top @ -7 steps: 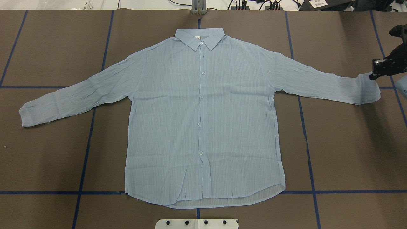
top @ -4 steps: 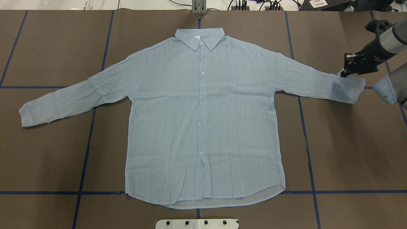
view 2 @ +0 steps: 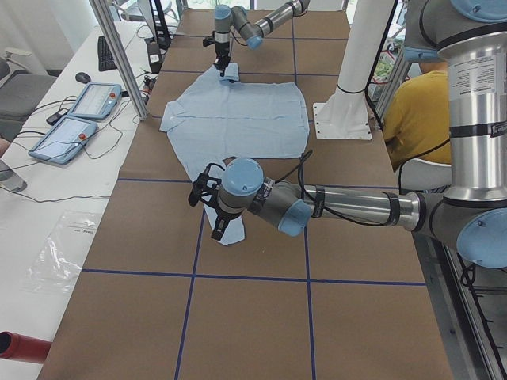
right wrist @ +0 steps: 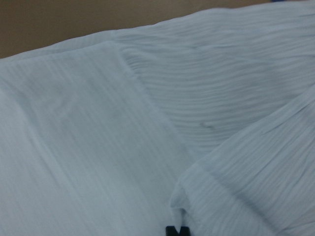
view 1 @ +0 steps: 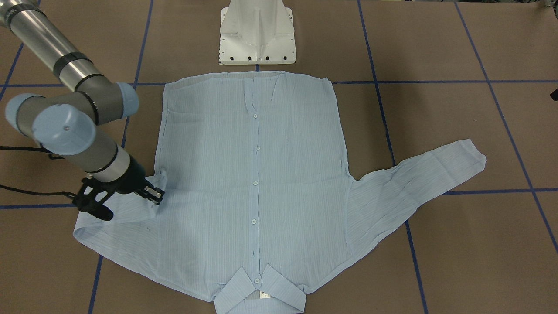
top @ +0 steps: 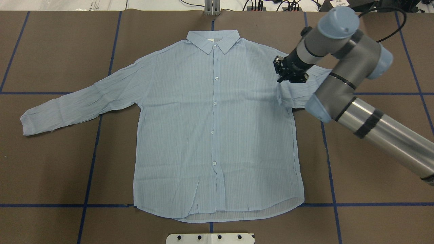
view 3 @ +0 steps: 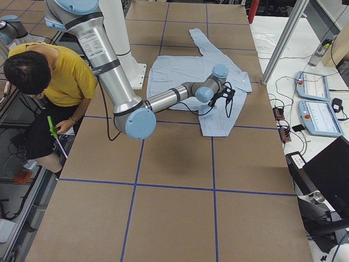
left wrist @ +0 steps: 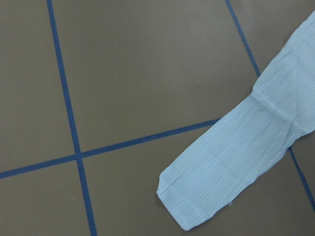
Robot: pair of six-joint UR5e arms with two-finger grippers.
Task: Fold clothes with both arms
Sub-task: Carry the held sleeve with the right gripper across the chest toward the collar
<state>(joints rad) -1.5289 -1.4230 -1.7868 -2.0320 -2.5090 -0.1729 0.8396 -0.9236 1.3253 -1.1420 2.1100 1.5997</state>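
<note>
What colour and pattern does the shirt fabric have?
Light blue with faint pinstripes; the shirt shows best in the overhead exterior view.

The shirt lies flat mid-frame on the counter, collar toward the top, hem toward the base plate below. One sleeve reaches left; the other doubles back at upper right under the right gripper.

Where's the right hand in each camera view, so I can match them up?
Front-facing: right hand at left, pinching the shirt's folded-over sleeve.
Overhead: upper right, by the shirt's shoulder.
Exterior left: far, top centre.
Exterior right: near the centre.
Left wrist: not in it.
Right wrist: bottom edge, barely showing.
Shared landmark: the collar, seen in all four fixed views.
</note>
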